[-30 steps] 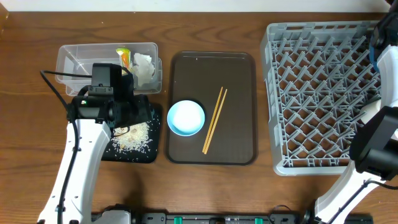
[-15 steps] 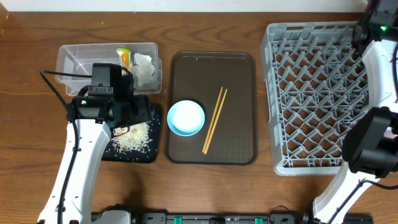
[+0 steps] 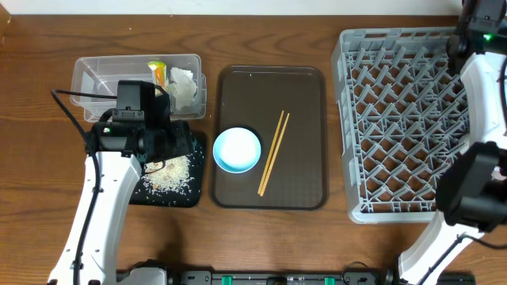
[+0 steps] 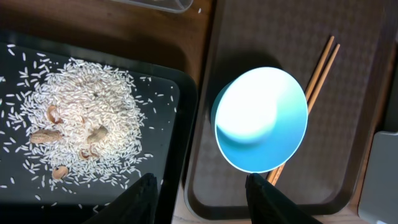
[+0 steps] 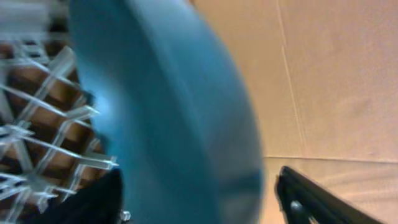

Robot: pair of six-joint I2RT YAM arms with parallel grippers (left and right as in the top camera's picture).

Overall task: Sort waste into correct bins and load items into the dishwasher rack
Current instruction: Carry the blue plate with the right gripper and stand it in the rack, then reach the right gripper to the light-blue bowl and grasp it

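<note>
Right wrist view: the right pincer (image 5: pixel 199 190) stands wide, and the large dark blue bowl (image 5: pixel 168 106) fills the space between its fingers. The bowl is blurred. It seems tipped up on edge, and a thin gap shows between its rim and the finger on the right side of the view. On the other side I cannot tell whether finger and bowl touch. Beneath the pincer and off to the left of the view are the pegs of the dishwasher rack (image 5: pixel 43 130).

The step looks like setting this bowl down among the pegs. To finish it well, the pincer should keep its fingers spread and draw straight back along its own line. A sideways pull could catch the rim and tip the bowl off the pegs. It is worth checking that the bowl leans on a peg row before leaving it.

The left pincer (image 4: pixel 202 196) is part-way apart and holds nothing. Ahead of it to the right lies the small light blue bowl (image 4: pixel 261 118) on the brown tray (image 4: pixel 249 31), with the chopsticks (image 4: pixel 317 68) just beyond. Ahead to the left, the rice (image 4: pixel 87 118) sits in the black tray (image 4: pixel 184 137).
</note>
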